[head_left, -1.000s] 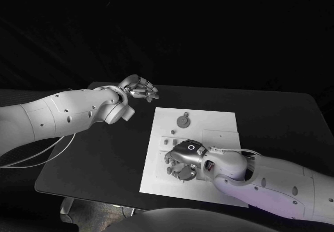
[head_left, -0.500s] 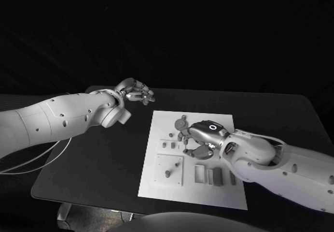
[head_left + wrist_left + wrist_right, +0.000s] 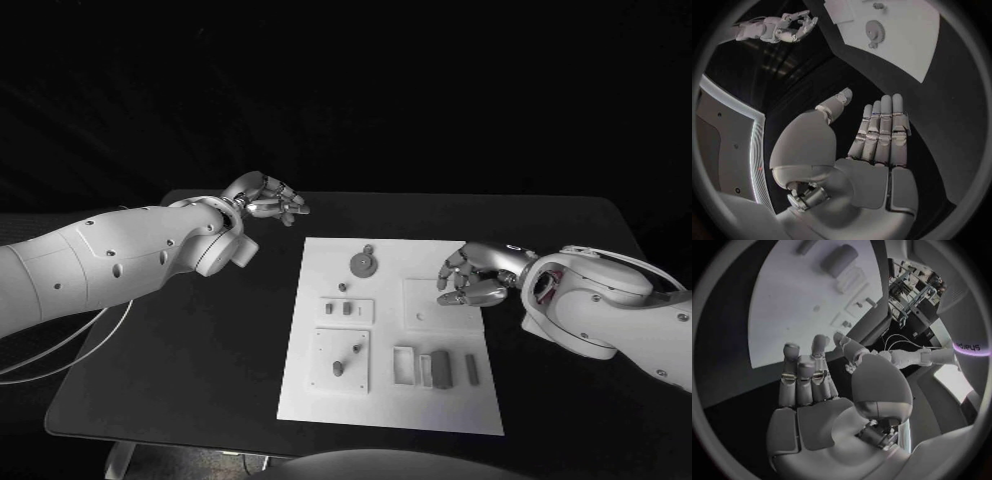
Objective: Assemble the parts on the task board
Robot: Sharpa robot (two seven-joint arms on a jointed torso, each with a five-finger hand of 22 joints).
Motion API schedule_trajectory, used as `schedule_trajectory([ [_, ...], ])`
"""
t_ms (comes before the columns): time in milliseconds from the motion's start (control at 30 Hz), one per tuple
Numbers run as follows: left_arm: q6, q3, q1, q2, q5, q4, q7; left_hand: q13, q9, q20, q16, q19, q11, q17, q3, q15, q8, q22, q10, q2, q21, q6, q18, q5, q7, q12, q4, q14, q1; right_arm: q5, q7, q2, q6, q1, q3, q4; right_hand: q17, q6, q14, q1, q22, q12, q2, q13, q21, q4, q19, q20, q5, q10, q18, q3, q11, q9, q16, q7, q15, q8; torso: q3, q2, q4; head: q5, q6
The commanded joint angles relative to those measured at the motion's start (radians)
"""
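Two white arms reach over the black table (image 3: 188, 340), one from each side of the white task board (image 3: 447, 400). At the far left corner of the board, off its edge and above bare table, hangs the left hand (image 3: 264, 196), on an arm that runs in from the near left. Its wrist view shows the fingers (image 3: 882, 127) straight and side by side, thumb out to the side, with nothing in the palm. The right arm comes in from the right and bends inward, so the right hand (image 3: 476, 275) sits at the board's right edge, about level with the flat square plate (image 3: 433, 305). Its fingers are slightly bent and apart; its wrist view shows an empty palm with fingers (image 3: 804, 375) extended over the board, and whether the fingertips touch the board I cannot tell.

On the board, grey parts lie scattered: a round gear (image 3: 365, 263) near the far end, small pegs (image 3: 348, 309) on a square below it, a pin (image 3: 346, 355) on the nearer square, and a row of blocks (image 3: 436, 367) at the near right.
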Motion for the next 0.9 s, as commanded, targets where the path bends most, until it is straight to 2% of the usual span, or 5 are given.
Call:
schedule_trajectory([
  [33, -0.01, 0.0, 0.001, 0.004, 0.013, 0.0, 0.004, -0.003, -0.001, 0.004, -0.007, 0.003, 0.0, 0.005, -0.01, 0.002, -0.001, 0.002, -0.004, 0.0, -0.006, -0.005, 0.016, -0.003, -0.001, 0.001, 0.014, 0.003, -0.02, 0.155, -0.163, -0.019, 0.158, -0.001, -0.012, 0.028, 0.016, 0.002, 0.011, -0.048, 0.012, 0.113, -0.007, 0.103, -0.005, 0.055, 0.002, 0.001, -0.081, -0.033, 0.009, -0.003, -0.004, 0.004, 0.025, -0.002, -0.007, -0.007, 0.0022, 0.0, -0.0005, -0.01, -0.001],
  [133, -0.01, -0.001, 0.0, 0.004, 0.013, 0.0, 0.003, -0.003, -0.001, 0.004, -0.009, 0.003, 0.0, 0.008, -0.016, 0.002, -0.001, 0.002, -0.004, -0.002, -0.007, -0.006, 0.016, -0.003, -0.001, 0.001, 0.02, 0.003, -0.027, 0.23, -0.204, -0.036, 0.173, -0.001, -0.021, 0.051, 0.037, 0.006, 0.016, -0.106, 0.014, 0.209, -0.035, 0.183, -0.002, 0.127, 0.01, -0.006, -0.093, -0.062, 0.009, 0.002, -0.008, 0.008, 0.059, -0.002, -0.011, -0.009, 0.0009, 0.0, -0.0012, -0.015, -0.002],
  [333, -0.008, -0.003, -0.001, 0.007, 0.016, -0.004, 0.002, -0.005, -0.001, 0.004, -0.013, 0.003, 0.0, 0.013, -0.027, 0.002, 0.0, 0.003, -0.005, -0.005, -0.01, -0.007, 0.017, -0.004, -0.001, 0.001, 0.033, 0.004, -0.043, 0.291, -0.272, -0.055, 0.233, -0.001, -0.045, 0.076, 0.08, 0.031, 0.019, -0.16, 0.022, 0.352, -0.043, 0.276, 0.018, 0.232, 0.023, -0.027, -0.099, -0.085, 0.009, 0.015, -0.018, 0.024, 0.121, -0.013, -0.018, -0.002, 0.001, 0.0, -0.0015, -0.022, -0.006],
  [567, -0.005, -0.005, -0.003, 0.01, 0.019, -0.004, 0.002, -0.007, -0.002, 0.004, -0.017, 0.004, 0.0, 0.018, -0.036, 0.002, 0.0, 0.003, -0.005, -0.004, -0.013, -0.008, 0.018, -0.004, -0.001, 0.001, 0.049, 0.004, -0.059, 0.293, -0.303, -0.051, 0.293, -0.001, -0.065, 0.081, 0.148, 0.058, 0.057, -0.193, 0.022, 0.416, -0.061, 0.312, 0.037, 0.296, 0.035, -0.043, -0.105, -0.083, 0.009, 0.007, -0.03, 0.039, 0.146, -0.026, -0.029, 0.01, -0.0005, 0.0, 0.0016, -0.034, -0.011],
  [900, -0.004, -0.007, -0.003, 0.009, 0.023, -0.002, 0.001, -0.01, -0.005, 0.004, -0.022, 0.004, 0.0, 0.024, -0.043, 0.001, -0.007, 0.003, -0.006, -0.005, -0.017, -0.022, 0.019, -0.004, 0.004, 0.001, 0.062, 0.004, -0.066, 0.261, -0.308, -0.017, 0.311, -0.001, -0.081, 0.065, 0.176, 0.061, 0.068, -0.208, 0.021, 0.435, -0.074, 0.318, 0.048, 0.351, 0.033, -0.051, -0.106, -0.089, 0.009, 0.004, -0.032, 0.05, 0.155, -0.028, -0.032, 0.011, -0.0014, 0.002, 0.0045, -0.04, -0.015],
])
